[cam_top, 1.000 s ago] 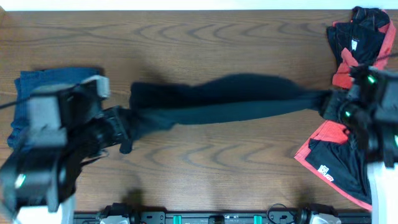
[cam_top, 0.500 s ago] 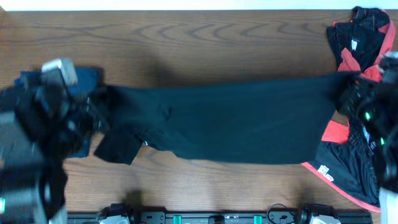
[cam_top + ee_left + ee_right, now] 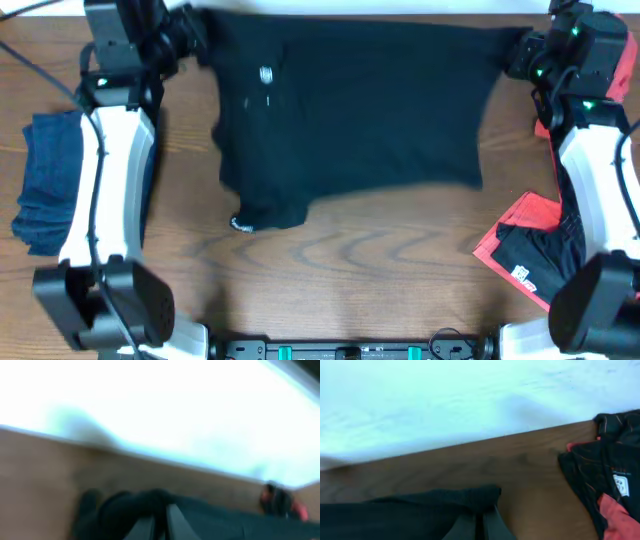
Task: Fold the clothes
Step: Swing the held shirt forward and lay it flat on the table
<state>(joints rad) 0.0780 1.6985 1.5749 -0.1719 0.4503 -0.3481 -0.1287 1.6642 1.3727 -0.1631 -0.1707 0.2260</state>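
Observation:
A black garment [image 3: 350, 110] hangs spread wide between my two grippers at the far edge of the table, with a small white label near its upper left. My left gripper [image 3: 190, 30] is shut on its left top corner; the blurred left wrist view shows the dark cloth [image 3: 150, 502] pinched between the fingers [image 3: 161, 520]. My right gripper [image 3: 520, 48] is shut on the right top corner; the right wrist view shows the cloth's bunched edge [image 3: 480, 497] in the fingers [image 3: 481, 522]. The garment's lower edge swings above the wood.
A folded blue garment [image 3: 45, 185] lies at the left edge of the table. A pile of red and black clothes [image 3: 535, 255] lies at the right, also in the right wrist view [image 3: 610, 480]. A white wall runs behind the far edge.
Both arms have swung from the table's middle to its far edge, carrying the black garment. It went from a twisted strip to a wide flat sheet.

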